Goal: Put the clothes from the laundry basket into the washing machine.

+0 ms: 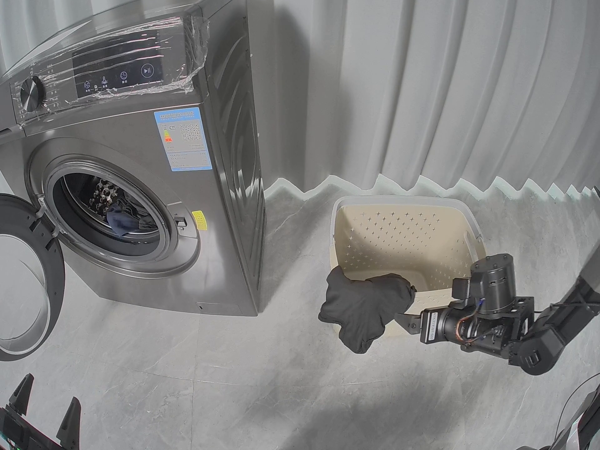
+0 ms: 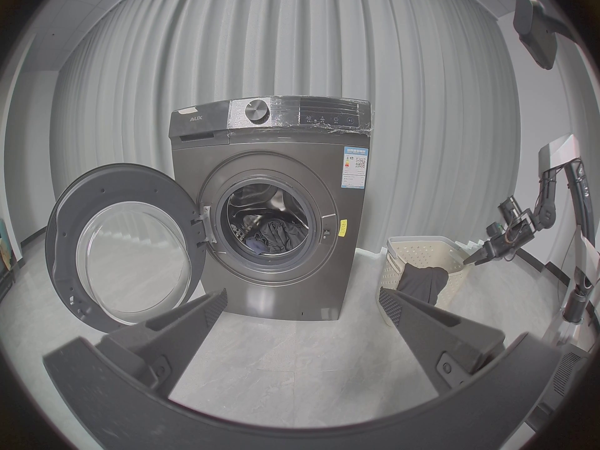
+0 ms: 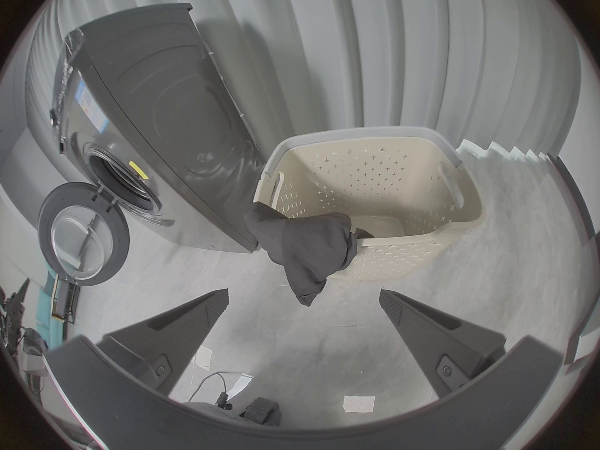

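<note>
head view: dark garment is hanging over the front rim of the laundry basket, my right gripper hovering beside it. left wrist view: my left gripper is gaping wide, facing the open washing machine. right wrist view: my right fingers are sitting wide apart, empty.

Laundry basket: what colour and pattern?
Cream laundry basket, pierced with small star-shaped holes; best in the right wrist view.

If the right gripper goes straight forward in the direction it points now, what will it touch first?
Most likely the dark garment draped over the rim of the laundry basket. The open right gripper points at it from close by; the exact gap is hard to judge.
</note>
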You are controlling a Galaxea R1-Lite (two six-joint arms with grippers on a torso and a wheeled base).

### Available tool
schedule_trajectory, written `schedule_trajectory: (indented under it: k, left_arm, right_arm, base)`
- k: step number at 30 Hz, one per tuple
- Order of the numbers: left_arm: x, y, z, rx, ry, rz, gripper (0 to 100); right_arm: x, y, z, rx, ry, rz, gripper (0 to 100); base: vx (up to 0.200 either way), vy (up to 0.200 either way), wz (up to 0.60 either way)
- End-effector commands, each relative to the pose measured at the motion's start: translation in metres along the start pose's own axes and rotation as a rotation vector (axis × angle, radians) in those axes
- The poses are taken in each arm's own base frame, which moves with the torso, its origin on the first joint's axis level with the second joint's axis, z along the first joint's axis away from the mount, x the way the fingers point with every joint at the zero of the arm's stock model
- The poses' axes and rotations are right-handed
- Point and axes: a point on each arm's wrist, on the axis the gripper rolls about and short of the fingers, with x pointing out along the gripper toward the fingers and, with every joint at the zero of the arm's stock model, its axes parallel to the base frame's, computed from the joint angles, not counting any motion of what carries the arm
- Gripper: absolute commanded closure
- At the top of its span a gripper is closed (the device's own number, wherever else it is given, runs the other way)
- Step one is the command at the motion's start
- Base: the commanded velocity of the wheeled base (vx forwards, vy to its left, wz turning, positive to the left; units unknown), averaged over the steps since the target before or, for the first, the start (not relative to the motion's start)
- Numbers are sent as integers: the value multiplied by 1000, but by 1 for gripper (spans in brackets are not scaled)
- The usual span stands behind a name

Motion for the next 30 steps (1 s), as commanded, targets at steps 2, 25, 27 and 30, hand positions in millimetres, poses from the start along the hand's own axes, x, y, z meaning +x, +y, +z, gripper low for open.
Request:
schedule_trajectory:
  k: [2,25,27,30]
  left_arm:
    - [0,0,-5,-1,1,1,0]
    - [0,0,-5,-1,1,1,0]
    - [0,0,-5,-1,1,1,0]
    - [0,0,-5,-1,1,1,0]
  right_arm:
    - [45,4,-10,-4,41,-29,0]
    - [103,6,-16,33,53,-51,0]
    - [106,7,-16,32,49,-58,0]
    - [116,9,-14,34,32,-70,0]
  base:
    - [0,0,0]
    - [0,0,0]
    - [0,0,0]
    - [0,0,0]
